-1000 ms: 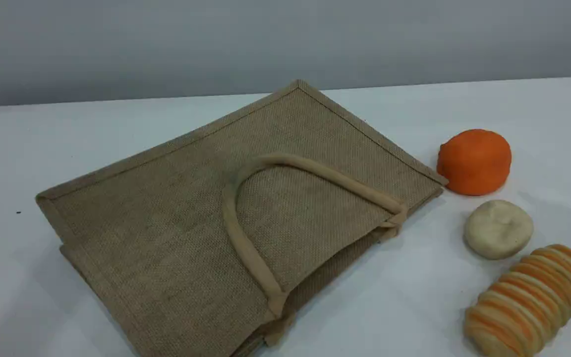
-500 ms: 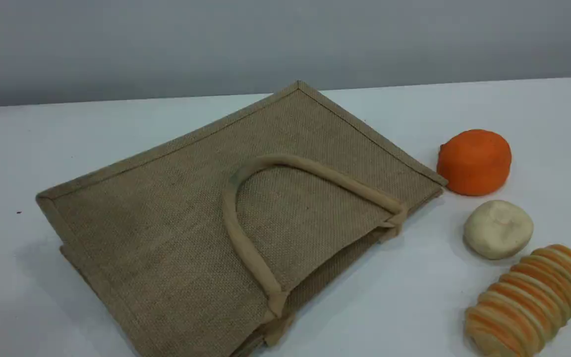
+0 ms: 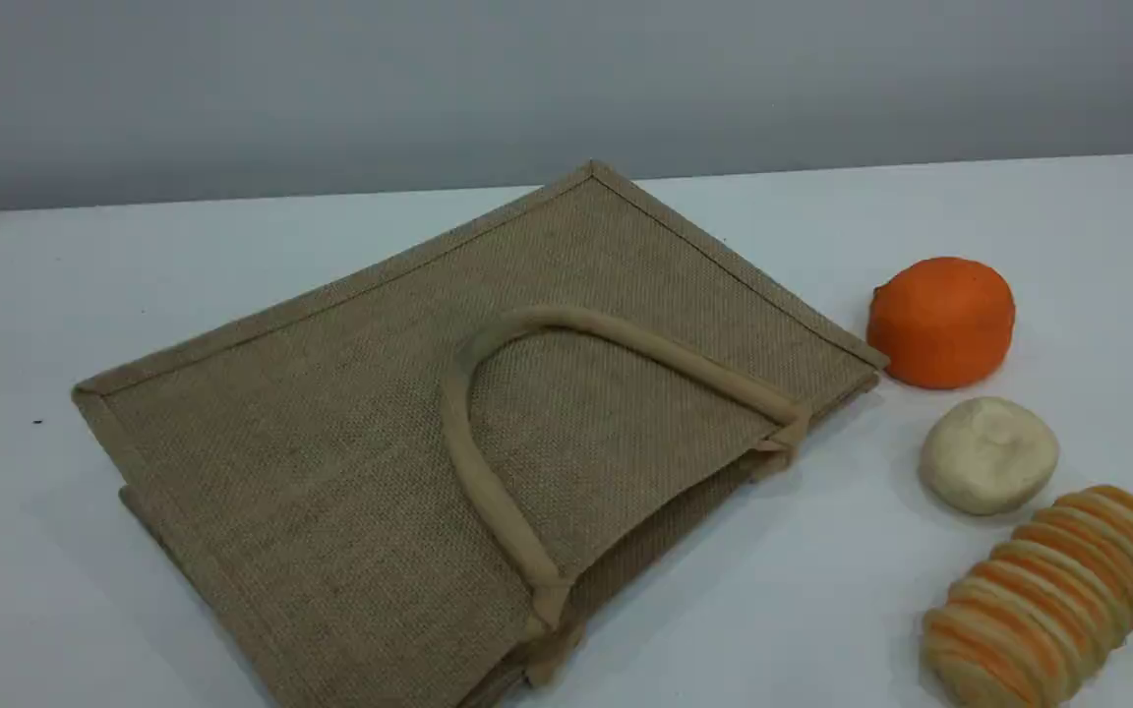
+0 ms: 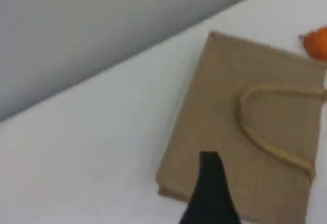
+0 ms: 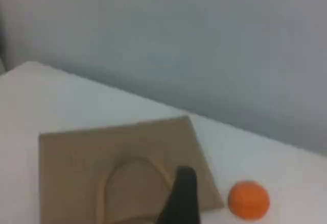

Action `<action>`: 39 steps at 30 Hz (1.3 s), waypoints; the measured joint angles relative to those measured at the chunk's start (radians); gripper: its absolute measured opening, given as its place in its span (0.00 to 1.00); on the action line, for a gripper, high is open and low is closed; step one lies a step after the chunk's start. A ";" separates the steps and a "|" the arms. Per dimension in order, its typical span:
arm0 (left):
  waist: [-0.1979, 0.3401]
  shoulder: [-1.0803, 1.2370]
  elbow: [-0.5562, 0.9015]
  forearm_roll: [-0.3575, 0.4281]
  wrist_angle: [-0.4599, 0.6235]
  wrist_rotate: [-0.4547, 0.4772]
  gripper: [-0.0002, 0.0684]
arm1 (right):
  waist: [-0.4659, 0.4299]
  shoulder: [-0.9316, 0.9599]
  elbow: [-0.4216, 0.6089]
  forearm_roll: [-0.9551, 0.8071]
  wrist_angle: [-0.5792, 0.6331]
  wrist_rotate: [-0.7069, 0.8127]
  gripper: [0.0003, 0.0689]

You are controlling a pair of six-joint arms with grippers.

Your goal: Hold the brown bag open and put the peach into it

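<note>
flat brown bag (image 3: pixel 350 433), mouth nearly closed

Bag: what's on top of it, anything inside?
Only its own handle lies looped on the flat bag. The mouth is nearly shut, so the inside is hidden. The peach shows in every view.

White table (image 3: pixel 822 610) — brown bag (image 3: pixel 330 442), orange peach (image 3: pixel 940 320)
</note>
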State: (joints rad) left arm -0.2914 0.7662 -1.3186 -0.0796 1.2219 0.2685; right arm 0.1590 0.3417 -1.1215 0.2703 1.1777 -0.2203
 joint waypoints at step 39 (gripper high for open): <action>0.000 -0.610 0.811 -0.001 -0.139 -0.179 0.72 | 0.001 -0.256 0.613 -0.093 -0.105 0.011 0.85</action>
State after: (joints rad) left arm -0.2914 0.1560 -0.5073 -0.0804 1.0826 0.0892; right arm 0.1599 0.0857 -0.5088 0.1773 1.0726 -0.2098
